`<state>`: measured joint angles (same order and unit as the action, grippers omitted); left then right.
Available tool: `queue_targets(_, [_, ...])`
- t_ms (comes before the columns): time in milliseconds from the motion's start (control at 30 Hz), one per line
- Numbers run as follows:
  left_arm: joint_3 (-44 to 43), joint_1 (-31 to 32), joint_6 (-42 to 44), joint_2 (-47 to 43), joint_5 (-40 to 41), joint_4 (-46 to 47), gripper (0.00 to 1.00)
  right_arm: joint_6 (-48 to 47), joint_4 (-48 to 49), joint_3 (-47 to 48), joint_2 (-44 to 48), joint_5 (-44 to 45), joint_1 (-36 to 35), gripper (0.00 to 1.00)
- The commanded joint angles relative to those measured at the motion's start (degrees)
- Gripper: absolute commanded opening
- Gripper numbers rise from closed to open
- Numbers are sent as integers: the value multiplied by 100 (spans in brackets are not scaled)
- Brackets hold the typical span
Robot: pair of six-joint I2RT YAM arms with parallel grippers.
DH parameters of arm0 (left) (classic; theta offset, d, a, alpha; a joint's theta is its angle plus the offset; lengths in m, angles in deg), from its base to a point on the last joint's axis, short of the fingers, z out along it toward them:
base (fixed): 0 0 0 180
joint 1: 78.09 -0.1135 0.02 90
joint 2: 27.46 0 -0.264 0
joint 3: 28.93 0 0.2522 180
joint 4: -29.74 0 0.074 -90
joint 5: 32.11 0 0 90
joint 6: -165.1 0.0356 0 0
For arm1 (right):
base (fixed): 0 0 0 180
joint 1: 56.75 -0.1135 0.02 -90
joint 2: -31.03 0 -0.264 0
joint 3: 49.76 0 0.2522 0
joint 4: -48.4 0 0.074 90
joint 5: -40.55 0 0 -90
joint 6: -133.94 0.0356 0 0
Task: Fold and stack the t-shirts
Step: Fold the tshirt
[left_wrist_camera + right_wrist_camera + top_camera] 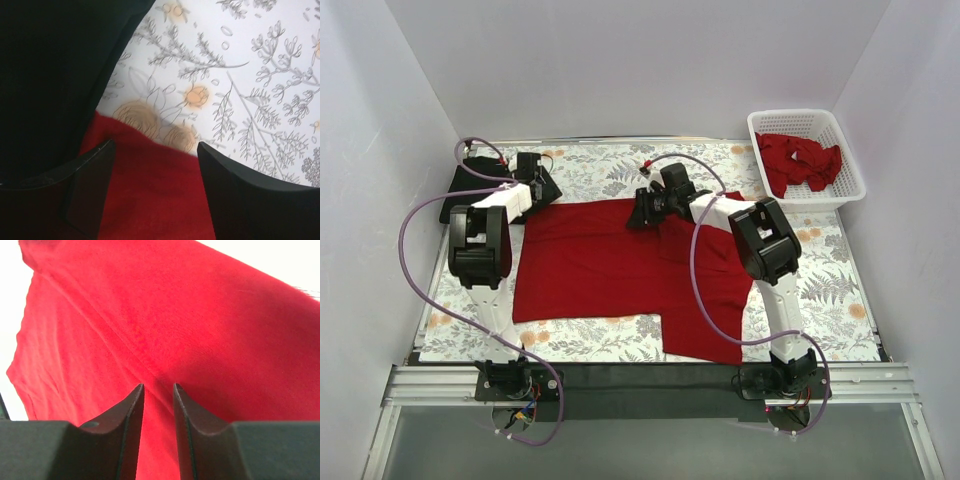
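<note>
Red cloth is seen loose beneath the opening fingers of the right end effector point(158, 390), with a crease of the red t-shirt point(600, 260) running under the narrow gap. The left end effector point(154, 150) is shown released, jaws wide apart above the same shirt's far left corner, just beside the black t-shirt point(470, 190). The red t-shirt is spread on the flower-patterned bench point(820, 280). More red t-shirts point(800, 160) are heaped in a white basket point(855, 185) at the far right corner.
</note>
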<state>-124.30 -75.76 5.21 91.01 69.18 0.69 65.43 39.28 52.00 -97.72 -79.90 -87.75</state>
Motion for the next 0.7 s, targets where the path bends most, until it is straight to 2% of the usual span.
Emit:
queue_targets(0, [276, 4, 98, -930, 154, -238, 64, -540, -456, 252, 736, 408, 85, 33])
queue_targets(200, [1030, 312, 19, -1818, 313, -211, 65, -673, -623, -362, 1422, 901, 454, 33])
queue_targets(267, [1216, 330, 2, -1898, 277, -203, 62, -656, -623, -521, 1537, 919, 621, 33])
queue_targets(367, [1463, 330, 36, -1828, 321, -211, 56, -603, -631, -828, 1598, 945, 946, 33])
queue_targets(667, [1849, 295, -183, -1407, 839, -246, 47, -612, -623, -1400, 1485, 1331, 1921, 32])
